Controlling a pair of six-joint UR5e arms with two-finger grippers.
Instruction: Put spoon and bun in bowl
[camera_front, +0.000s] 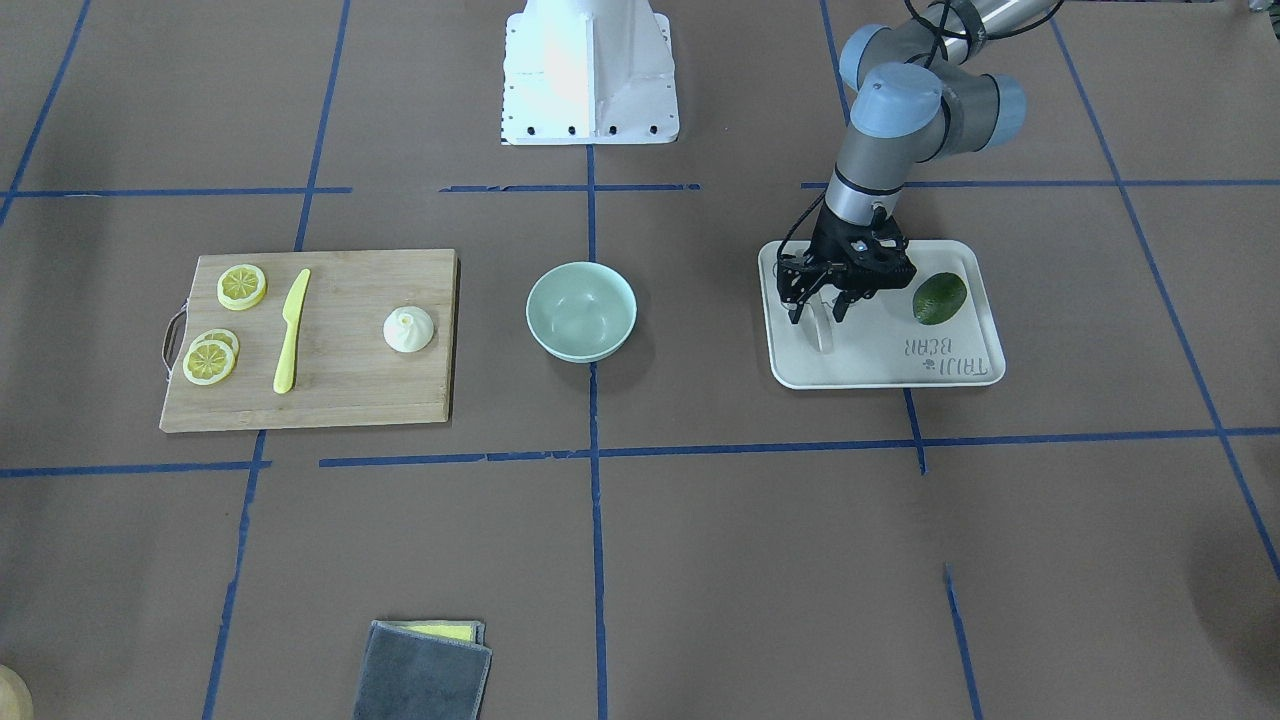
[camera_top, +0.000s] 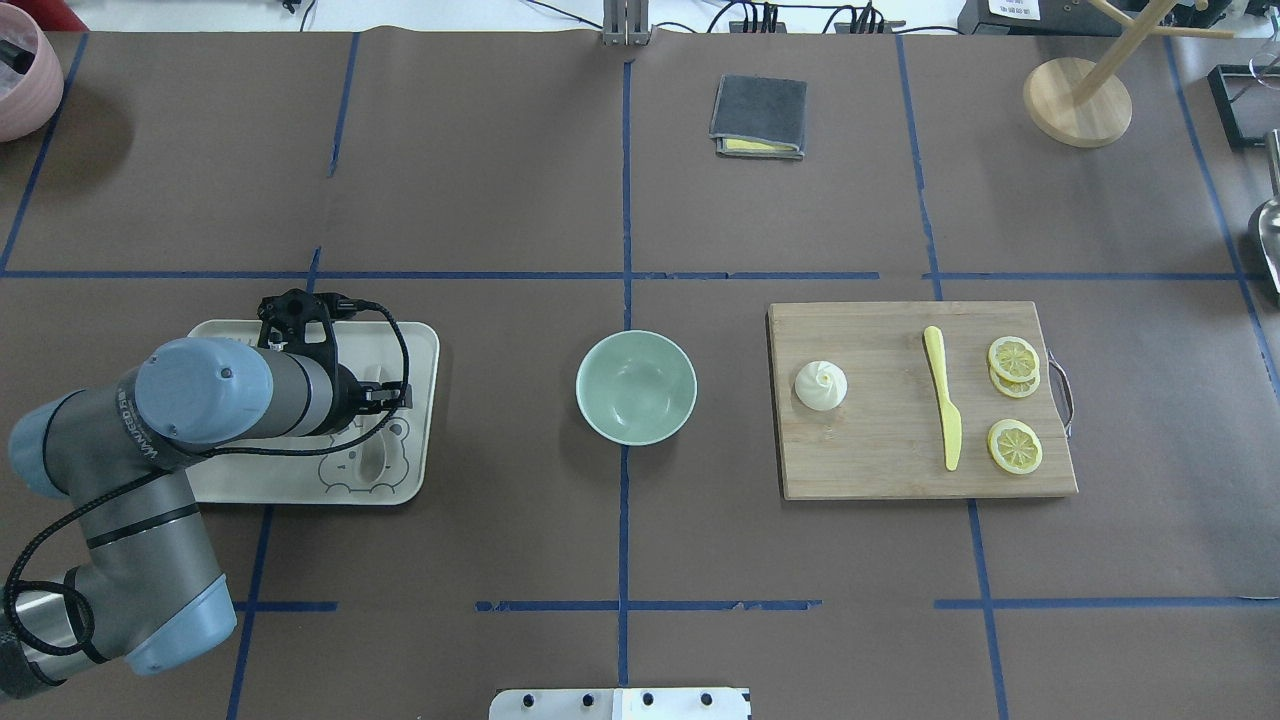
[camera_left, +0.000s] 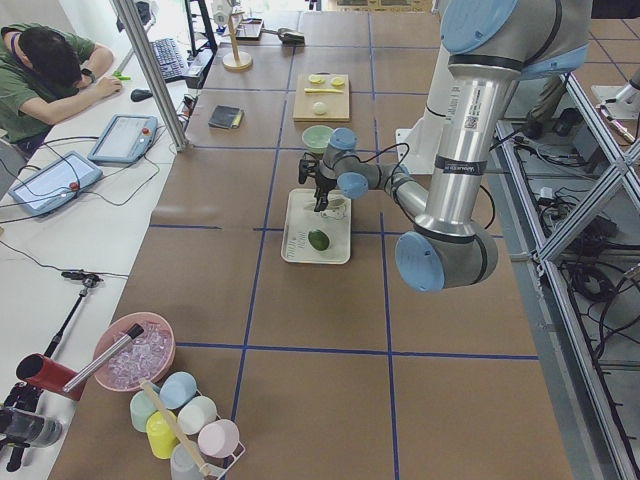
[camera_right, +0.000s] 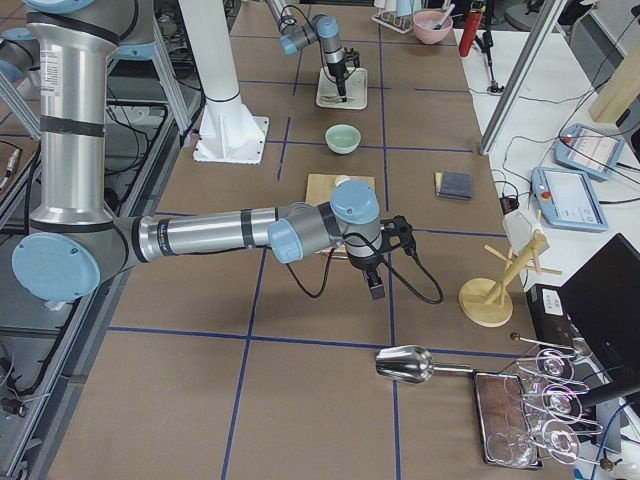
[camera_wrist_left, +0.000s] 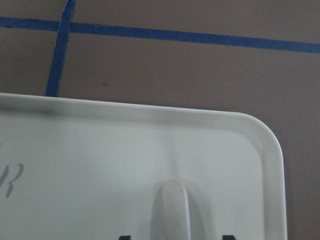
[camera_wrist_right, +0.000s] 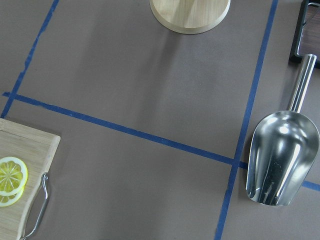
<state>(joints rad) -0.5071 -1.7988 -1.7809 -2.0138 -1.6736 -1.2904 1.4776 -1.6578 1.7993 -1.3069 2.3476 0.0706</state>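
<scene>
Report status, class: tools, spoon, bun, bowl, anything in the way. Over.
Left tool open, straddling spoon on tray. Right tool past board, state unreadable. Bun on board, bowl empty. Nothing between tray and bowl.

Grey arms (camera_top: 150, 530), blue caps (camera_top: 205, 377), black cables (camera_top: 404, 352), possibly lettering (camera_top: 135, 425).

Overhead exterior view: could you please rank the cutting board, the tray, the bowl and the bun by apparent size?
1. cutting board
2. tray, partly hidden by the left arm, so its rank is less sure
3. bowl
4. bun
</scene>
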